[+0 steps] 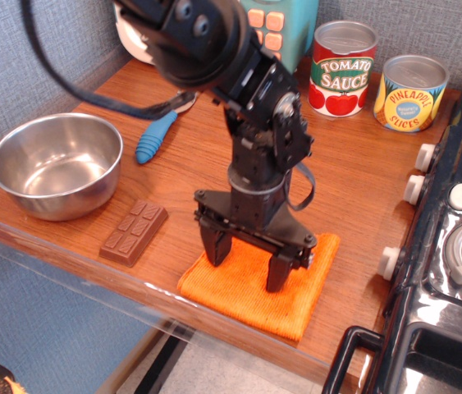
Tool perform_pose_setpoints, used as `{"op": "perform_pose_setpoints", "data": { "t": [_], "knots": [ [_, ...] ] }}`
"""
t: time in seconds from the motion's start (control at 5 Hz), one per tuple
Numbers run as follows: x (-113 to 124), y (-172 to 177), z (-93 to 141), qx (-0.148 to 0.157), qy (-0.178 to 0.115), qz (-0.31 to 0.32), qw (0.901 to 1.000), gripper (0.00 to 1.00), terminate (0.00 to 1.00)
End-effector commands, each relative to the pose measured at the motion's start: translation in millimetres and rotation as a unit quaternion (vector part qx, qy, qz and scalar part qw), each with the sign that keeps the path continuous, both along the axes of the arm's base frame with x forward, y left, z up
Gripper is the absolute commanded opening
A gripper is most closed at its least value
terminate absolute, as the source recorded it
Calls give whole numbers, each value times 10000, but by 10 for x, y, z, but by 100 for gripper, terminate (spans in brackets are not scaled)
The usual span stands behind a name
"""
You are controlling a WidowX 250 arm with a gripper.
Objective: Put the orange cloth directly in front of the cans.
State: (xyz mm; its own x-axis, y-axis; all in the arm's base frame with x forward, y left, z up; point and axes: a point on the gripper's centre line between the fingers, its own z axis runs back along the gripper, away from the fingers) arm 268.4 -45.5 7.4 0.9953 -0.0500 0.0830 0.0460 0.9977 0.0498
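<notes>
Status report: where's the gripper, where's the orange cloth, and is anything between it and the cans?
Gripper open, fingertips down on orange cloth. Cloth flat at front edge, far from cans. Bare wood between; nothing in the way.
</notes>
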Motion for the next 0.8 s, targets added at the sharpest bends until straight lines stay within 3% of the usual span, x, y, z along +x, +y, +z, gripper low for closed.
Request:
{"op": "perform_pose_setpoints", "data": {
  "t": [0.0,0.2,0.6],
  "knots": [
    [872,-86,80,177,-251,249,9992,100,0],
    [1309,-166,206,253,-472,284,9982,100,0],
    [1715,-270,386,308,-684,292,9968,100,0]
  ]
}}
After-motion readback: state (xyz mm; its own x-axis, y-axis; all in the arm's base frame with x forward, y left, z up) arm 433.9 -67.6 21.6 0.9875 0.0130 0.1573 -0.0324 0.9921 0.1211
